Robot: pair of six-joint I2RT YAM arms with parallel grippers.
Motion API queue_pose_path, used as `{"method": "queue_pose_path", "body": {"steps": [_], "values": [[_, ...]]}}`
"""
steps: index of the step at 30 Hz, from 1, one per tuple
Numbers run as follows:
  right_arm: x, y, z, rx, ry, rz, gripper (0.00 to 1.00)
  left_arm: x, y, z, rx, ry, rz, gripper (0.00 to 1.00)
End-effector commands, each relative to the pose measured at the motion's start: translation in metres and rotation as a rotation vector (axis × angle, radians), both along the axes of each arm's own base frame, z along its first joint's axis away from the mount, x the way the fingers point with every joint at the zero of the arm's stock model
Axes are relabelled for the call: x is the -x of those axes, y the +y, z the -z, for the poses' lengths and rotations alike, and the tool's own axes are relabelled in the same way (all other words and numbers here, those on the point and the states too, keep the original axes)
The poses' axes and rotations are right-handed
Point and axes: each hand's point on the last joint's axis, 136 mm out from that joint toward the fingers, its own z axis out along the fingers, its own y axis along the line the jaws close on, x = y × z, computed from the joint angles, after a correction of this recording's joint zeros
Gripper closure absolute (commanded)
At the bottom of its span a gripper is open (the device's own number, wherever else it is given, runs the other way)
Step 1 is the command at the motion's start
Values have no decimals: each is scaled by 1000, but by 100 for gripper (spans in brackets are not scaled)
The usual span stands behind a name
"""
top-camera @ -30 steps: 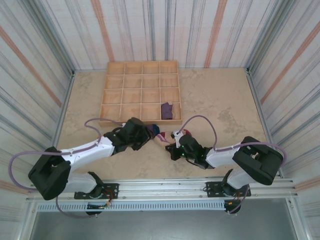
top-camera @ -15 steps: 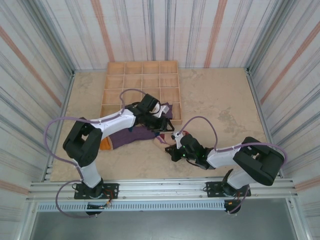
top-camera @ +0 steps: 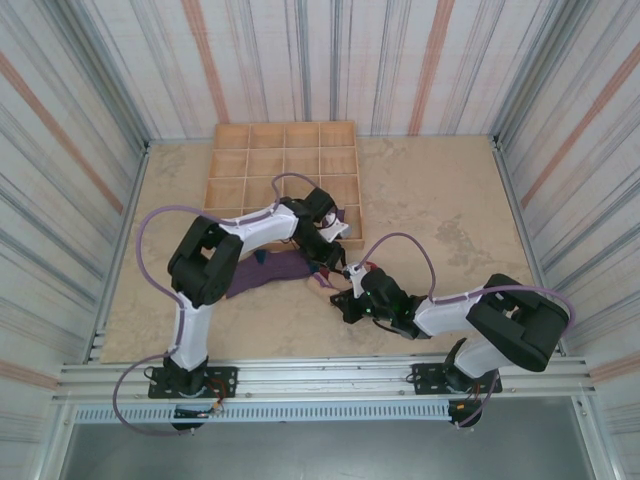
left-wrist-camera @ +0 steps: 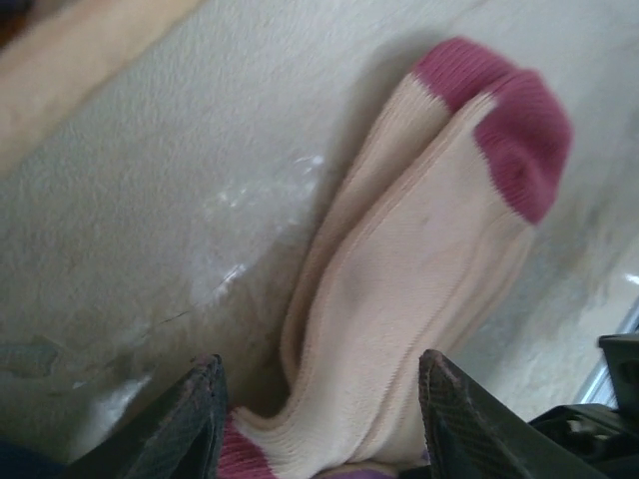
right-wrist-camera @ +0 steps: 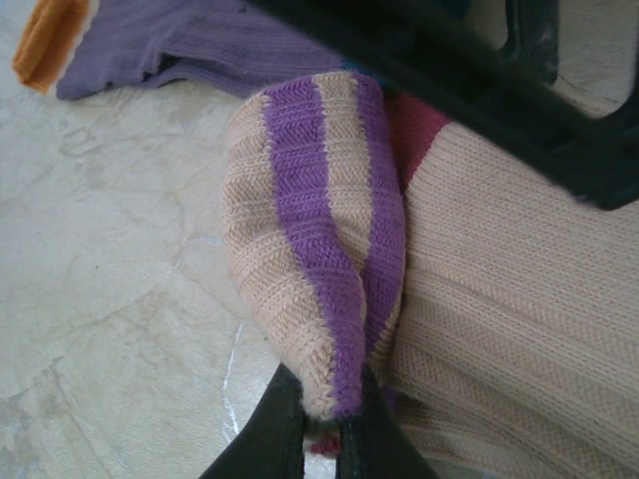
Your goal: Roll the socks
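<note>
My right gripper [right-wrist-camera: 321, 427] pinches the striped cuff of the tan sock [right-wrist-camera: 499, 249]. My left gripper [left-wrist-camera: 318, 419] hangs released over it, and the purple sock [top-camera: 265, 272] lies just left.

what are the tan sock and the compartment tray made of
The tan sock looks like soft knit fabric with a matte finish: fine ribbed stitch rows show, and its purple-striped cuff bunches into soft folds. The tray appears to be light bare wood, possibly plywood: it is pale tan with thin flat dividers and no gloss.
</note>
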Motion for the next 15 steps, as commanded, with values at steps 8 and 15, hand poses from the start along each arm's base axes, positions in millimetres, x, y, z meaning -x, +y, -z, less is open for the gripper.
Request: {"method": "queue_pose_path", "body": {"steps": [8, 15], "values": [[29, -37, 56, 182, 200, 6, 100, 10, 11, 5, -56, 3, 94, 47], [28, -35, 58, 179, 208, 4, 100, 18, 6, 18, -81, 54, 118, 50]]}}
